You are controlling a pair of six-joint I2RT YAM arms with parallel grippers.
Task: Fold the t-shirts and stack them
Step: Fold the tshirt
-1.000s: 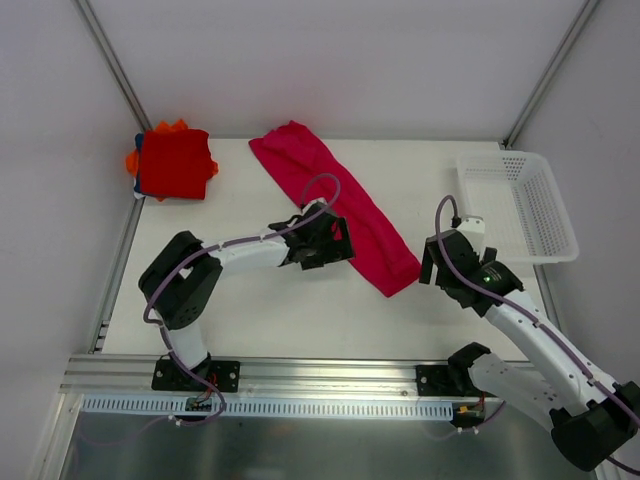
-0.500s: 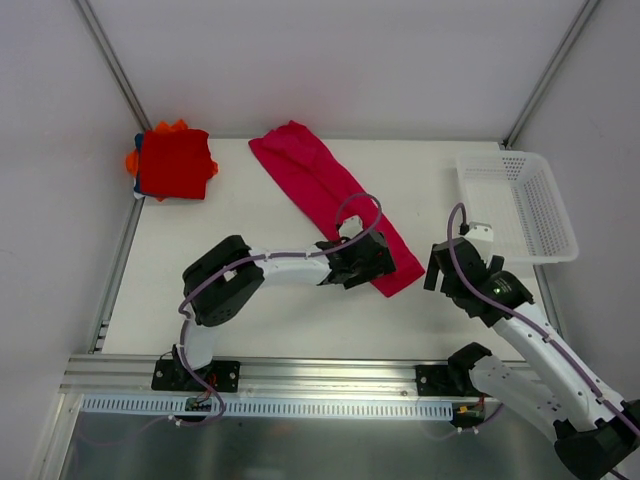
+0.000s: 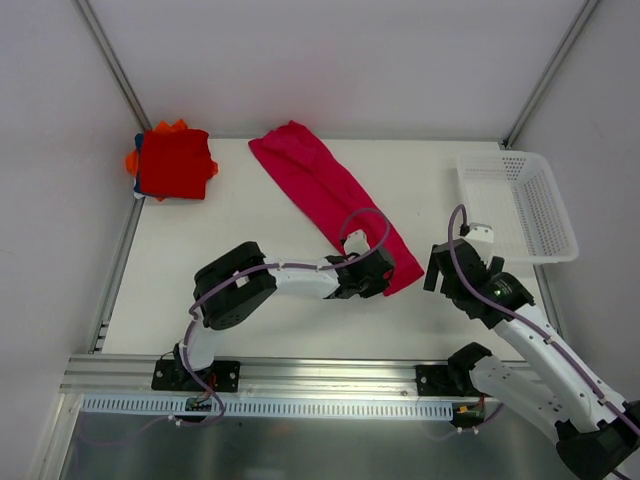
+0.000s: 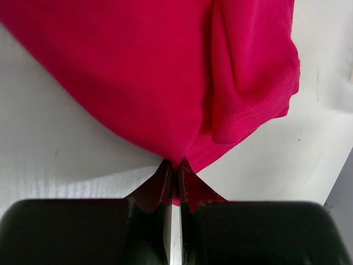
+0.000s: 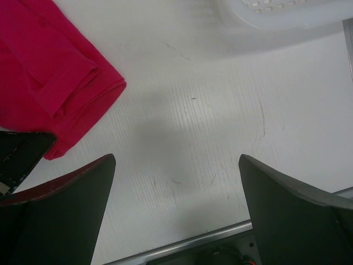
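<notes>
The pink shirt (image 3: 318,185) lies as a long band across the middle of the tabletop (image 3: 230,225), running from the far centre to the near right. The left gripper (image 4: 174,168) is clamped on the band's near right end, its fingers meeting on a bit of the cloth's edge. At that end the cloth is doubled over, and a stitched hem shows just right of the pinch. The right gripper (image 5: 175,182) hangs just right of that same end, above bare tabletop, its jaws spread wide with nothing between them. A stack (image 3: 175,163) of folded shirts sits at the far left corner, red on top with orange and a blue edge peeking out. A white basket (image 3: 520,205) stands at the far right edge, well apart from the pink shirt.
</notes>
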